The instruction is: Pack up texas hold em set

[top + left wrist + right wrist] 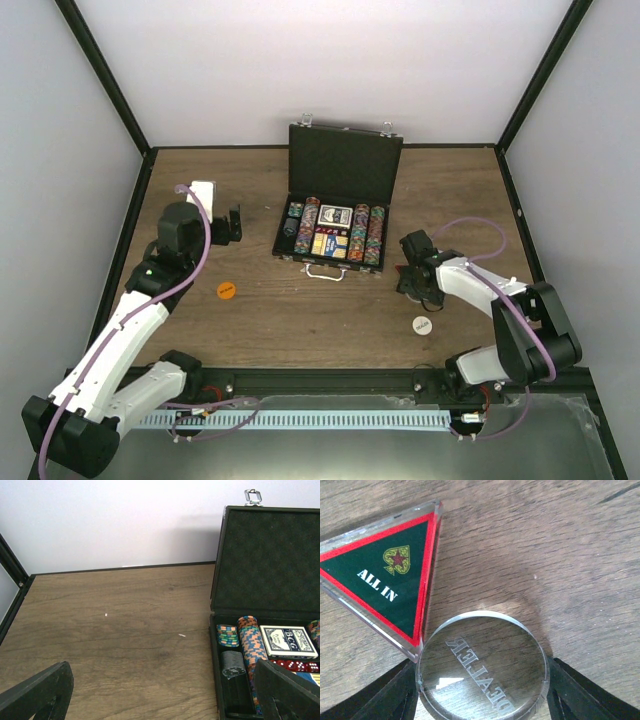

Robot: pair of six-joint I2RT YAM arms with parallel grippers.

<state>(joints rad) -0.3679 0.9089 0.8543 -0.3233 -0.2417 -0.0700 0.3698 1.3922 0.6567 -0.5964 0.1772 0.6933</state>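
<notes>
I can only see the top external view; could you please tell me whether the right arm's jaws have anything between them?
Observer: Yes. The right wrist view shows a clear disc marked DEALER between the right jaws, with both jaws against its rim.
Operator: Thank you. Is anything lying close beside it?
Observer: A green triangle with a red border, marked ALL IN, lies flat on the table. One corner is right at the disc's rim, but I cannot tell whether they touch.
</notes>
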